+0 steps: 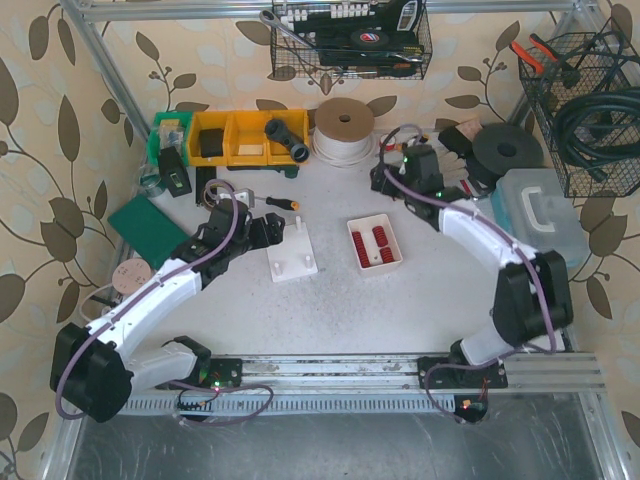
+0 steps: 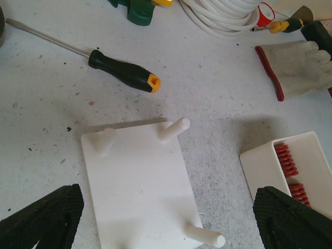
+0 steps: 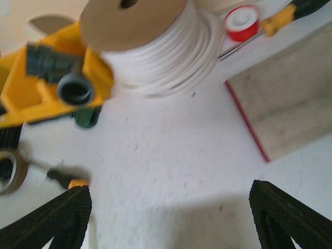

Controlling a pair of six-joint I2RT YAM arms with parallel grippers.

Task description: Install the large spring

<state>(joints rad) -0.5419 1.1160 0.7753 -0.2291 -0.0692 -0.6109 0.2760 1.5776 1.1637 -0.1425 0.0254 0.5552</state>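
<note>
Pick-up not begun. Left gripper over white plastic pegged plate, right gripper near white cord spool; both jaws apart, empty. Red coil springs lying in white rectangular tray beside plate. Next: grasp the large one, seat on peg.

left gripper spread wide and empty, right gripper likewise, left arm and right arm stretched forward, elbows out
</note>
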